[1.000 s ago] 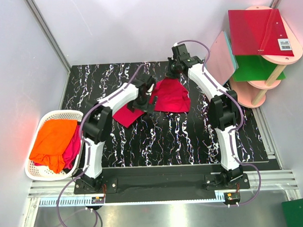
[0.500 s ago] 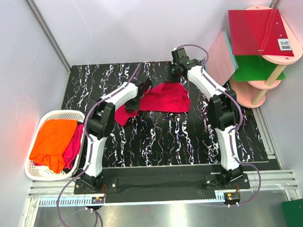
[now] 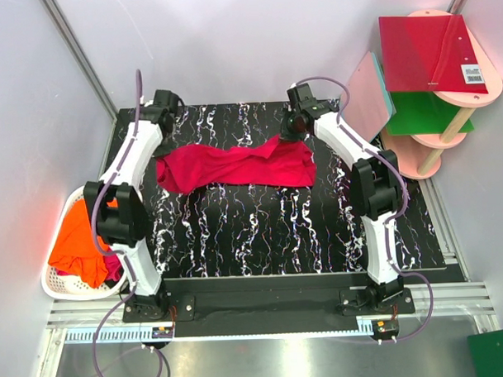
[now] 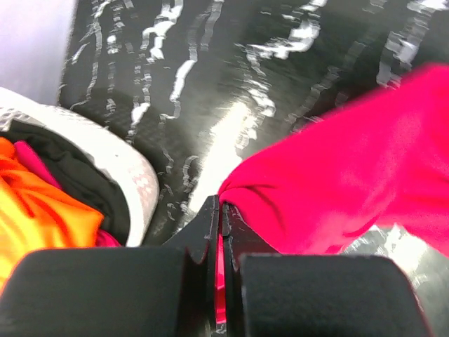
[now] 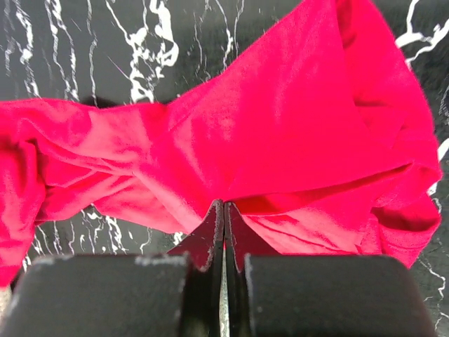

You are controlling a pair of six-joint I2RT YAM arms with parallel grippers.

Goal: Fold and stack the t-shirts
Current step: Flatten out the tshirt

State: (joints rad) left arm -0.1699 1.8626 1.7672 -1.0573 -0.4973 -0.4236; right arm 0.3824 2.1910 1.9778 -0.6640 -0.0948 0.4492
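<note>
My left pincer point(image 4: 222, 207) is closed tight on a corner of the red shirt point(image 3: 234, 166), a sliver of cloth showing between the jaws. My right pincer point(image 5: 223, 205) is pressed shut on a fold at the shirt's other end. The shirt hangs stretched and rumpled between them across the far half of the mat point(image 3: 278, 229), its left end near the mat's far left corner and its right end right of the mat's middle.

The near half of the mat lies bare, from the shirt's lower hem to the mat's near edge. A wall runs close along the mat's far edge and another along its left edge. A white basket point(image 3: 94, 190) sits off the mat's left edge with an orange shirt point(image 3: 80, 236) in it. Off the mat's right edge a pink board point(image 3: 366, 98) leans near my right arm, with a red board point(image 3: 420, 50) and a green board point(image 3: 422, 112) on a stand beyond it.

The red board carries a white barcode sticker point(image 3: 474, 75), its print too small to read
</note>
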